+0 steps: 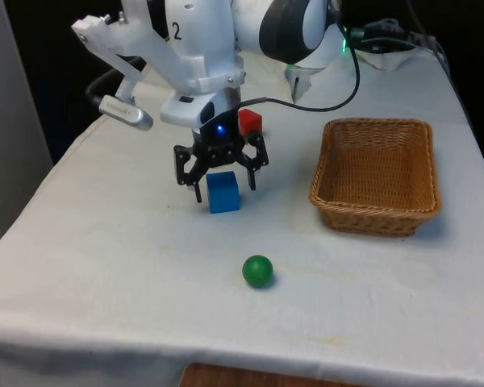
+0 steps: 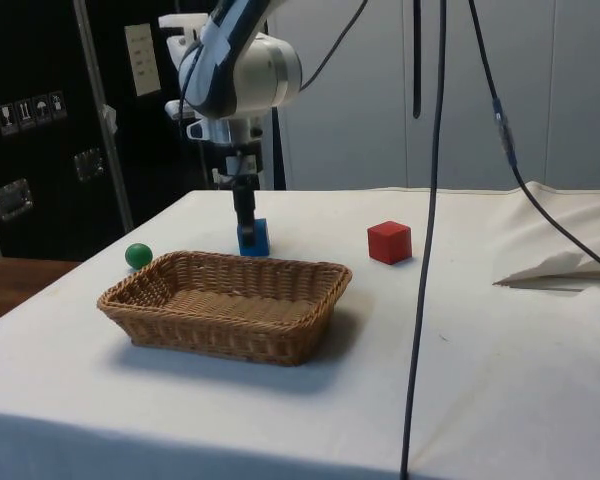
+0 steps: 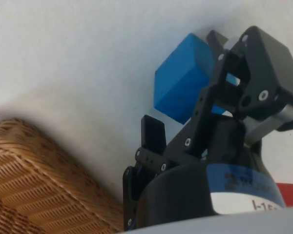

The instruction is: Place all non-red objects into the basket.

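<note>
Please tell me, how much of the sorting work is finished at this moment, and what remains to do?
Nothing is done yet: the basket holds nothing. In hand: the gripper is down at the blue cube, fingers open on either side of it, the cube on the cloth. Left: lift the blue cube into the basket, then the green ball, which lies near the table's front edge. The red cube stays on the table.
</note>
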Robot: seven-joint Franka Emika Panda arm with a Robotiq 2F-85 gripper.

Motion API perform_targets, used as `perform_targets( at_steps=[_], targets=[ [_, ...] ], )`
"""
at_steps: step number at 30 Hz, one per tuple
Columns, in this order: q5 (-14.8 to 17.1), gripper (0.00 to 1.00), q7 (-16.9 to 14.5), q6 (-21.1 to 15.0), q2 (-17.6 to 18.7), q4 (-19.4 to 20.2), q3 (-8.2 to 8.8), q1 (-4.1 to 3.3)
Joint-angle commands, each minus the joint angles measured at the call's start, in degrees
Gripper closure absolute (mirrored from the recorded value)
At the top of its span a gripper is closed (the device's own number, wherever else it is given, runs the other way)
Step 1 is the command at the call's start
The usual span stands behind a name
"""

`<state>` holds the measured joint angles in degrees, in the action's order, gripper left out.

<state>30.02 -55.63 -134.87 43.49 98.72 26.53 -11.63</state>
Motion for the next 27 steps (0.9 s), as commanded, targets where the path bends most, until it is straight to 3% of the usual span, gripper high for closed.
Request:
perform_targets(
  at_steps=[1, 4, 5, 8, 14, 15, 17, 19, 23, 24, 25, 26, 27],
  targets=[
    [0.11, 0.00, -0.40, 0.34, -0.11, -0.17, 0.00, 0.29],
    [0.17, 0.00, -0.57, 0.52, 0.00, -0.23, 0.29, 0.34],
    [0.00, 0.00, -0.29, 0.23, 0.00, -0.11, 0.46, 0.06],
    [0.17, 0.00, -0.74, 0.57, -0.06, -0.29, 0.46, 0.46],
    [0.06, 0.00, -0.80, 0.69, 0.00, -0.34, 1.03, 0.40],
    [0.00, 0.00, -0.52, 0.46, 0.00, -0.17, 1.15, 0.11],
    [0.06, 0.02, -0.92, 0.74, 0.00, -0.34, 1.32, 0.34],
    [0.06, 0.19, -0.92, 0.74, 0.00, -0.34, 1.43, 0.29],
    [0.00, 0.66, -0.80, 0.57, 0.00, -0.23, 1.66, 0.11],
    [0.06, 0.66, -0.97, 0.80, 0.00, -0.40, 1.60, 0.29],
    [0.06, 0.86, -0.97, 0.86, 0.00, -0.40, 1.66, 0.29],
    [0.06, 0.97, -0.97, 0.86, 0.00, -0.40, 1.66, 0.29],
    [0.06, 1.00, -0.97, 0.86, 0.00, -0.40, 1.72, 0.29]
  ],
)
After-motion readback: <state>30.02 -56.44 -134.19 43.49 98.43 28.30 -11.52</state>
